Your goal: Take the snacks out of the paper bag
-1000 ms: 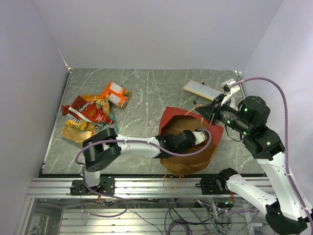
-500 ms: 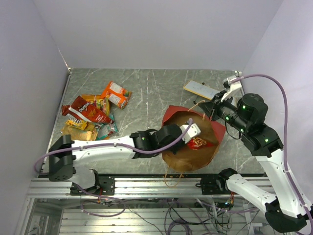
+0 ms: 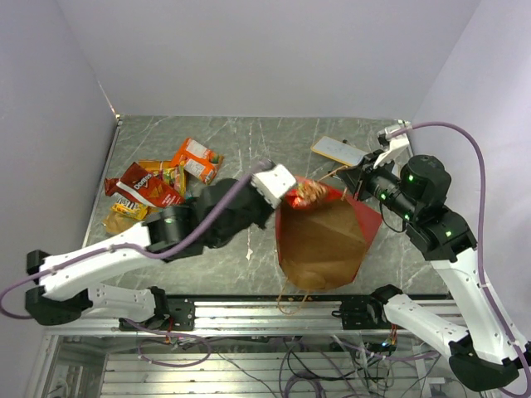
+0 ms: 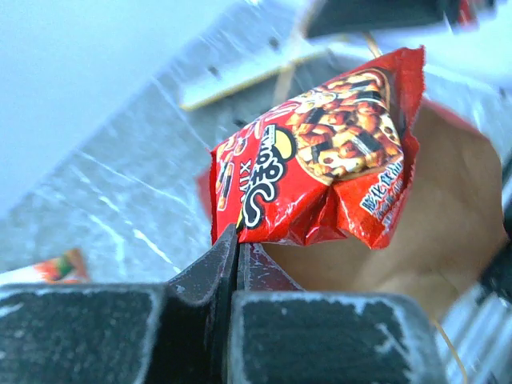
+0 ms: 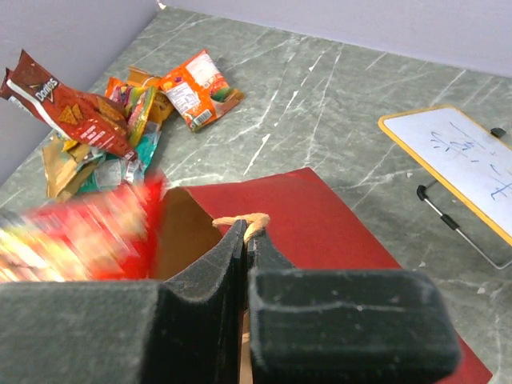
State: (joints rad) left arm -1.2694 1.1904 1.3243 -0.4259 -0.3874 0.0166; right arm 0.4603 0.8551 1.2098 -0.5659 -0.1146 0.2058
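Note:
The paper bag, red outside and brown inside, lies with its mouth open toward the camera. My left gripper hangs over the bag's far left rim, shut on the edge of a red snack packet. In the left wrist view the packet dangles from my shut gripper above the bag's brown inside. My right gripper is shut on the bag's tan loop handle, holding it up over the red wall. Several other snacks lie piled at the far left.
A small whiteboard with a yellow border lies behind the bag, close to my right gripper, and shows as a whiteboard with pen marks in the right wrist view. The pile of snacks sits near the left wall. A second handle loop hangs over the table's near edge.
My left gripper has come up out of the bag with the red packet and moved back and to the left, over the rim. The right gripper still holds the handle.

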